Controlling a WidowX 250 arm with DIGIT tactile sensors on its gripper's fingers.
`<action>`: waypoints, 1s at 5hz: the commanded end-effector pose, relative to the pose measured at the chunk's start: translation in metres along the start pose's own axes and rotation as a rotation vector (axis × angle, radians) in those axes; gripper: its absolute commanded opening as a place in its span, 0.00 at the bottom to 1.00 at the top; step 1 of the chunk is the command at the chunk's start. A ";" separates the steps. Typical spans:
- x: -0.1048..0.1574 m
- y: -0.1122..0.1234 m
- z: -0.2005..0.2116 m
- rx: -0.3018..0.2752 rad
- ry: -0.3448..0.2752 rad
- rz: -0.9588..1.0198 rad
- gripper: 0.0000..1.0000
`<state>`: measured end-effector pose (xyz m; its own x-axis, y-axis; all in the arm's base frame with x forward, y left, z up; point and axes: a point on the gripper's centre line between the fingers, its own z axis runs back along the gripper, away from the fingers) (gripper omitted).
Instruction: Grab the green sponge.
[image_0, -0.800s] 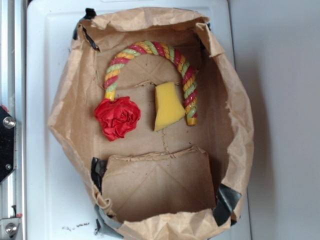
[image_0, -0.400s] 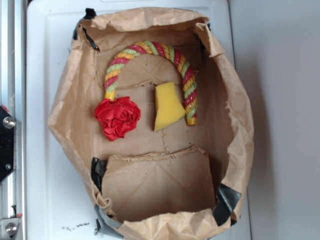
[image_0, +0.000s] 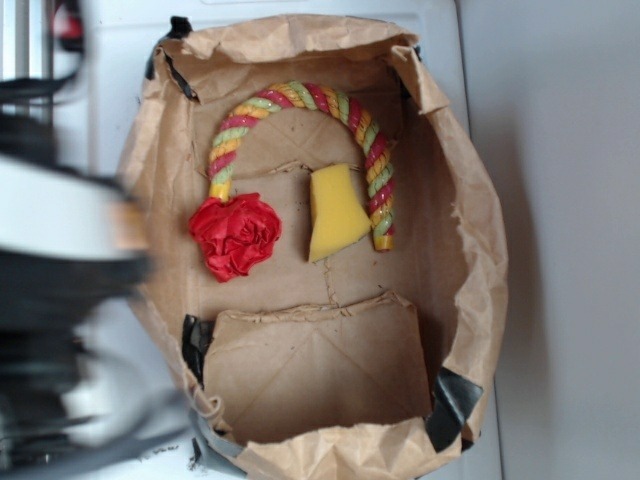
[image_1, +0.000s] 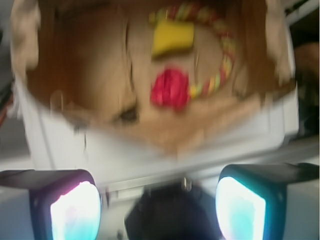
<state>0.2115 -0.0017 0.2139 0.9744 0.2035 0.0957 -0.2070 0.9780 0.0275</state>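
green sponge (image_0: 335, 213) | yellow foam wedge | lying flat, narrow end toward rope arch | untouched

The exterior view looks straight down from above, close enough that the opened brown paper bag (image_0: 300, 250) fills most of the picture, with the white counter (image_0: 560, 200) showing along the right side. A blurred part of the robot arm (image_0: 60, 300) crosses the left edge, very near the lens. The wrist view sits low behind the jaws, whose two lit fingers (image_1: 75, 210) frame its bottom corners, and looks forward and down into the same bag from outside its rim; it is motion-blurred. Both views share the bag's floor with the green sponge (image_0: 335, 213) (image_1: 172, 37), the red rosette (image_0: 236, 236) (image_1: 170, 89) and the curved rope (image_0: 300, 100) (image_1: 220, 65), seen roughly a quarter turn apart between the two.
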 end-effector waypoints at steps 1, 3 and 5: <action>0.062 0.012 -0.028 -0.039 -0.173 0.387 1.00; 0.080 0.022 -0.075 -0.045 -0.157 0.586 1.00; 0.092 0.025 -0.105 -0.034 -0.107 0.625 1.00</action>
<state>0.3006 0.0282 0.1003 0.6943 0.7050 0.1449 -0.7058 0.7063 -0.0542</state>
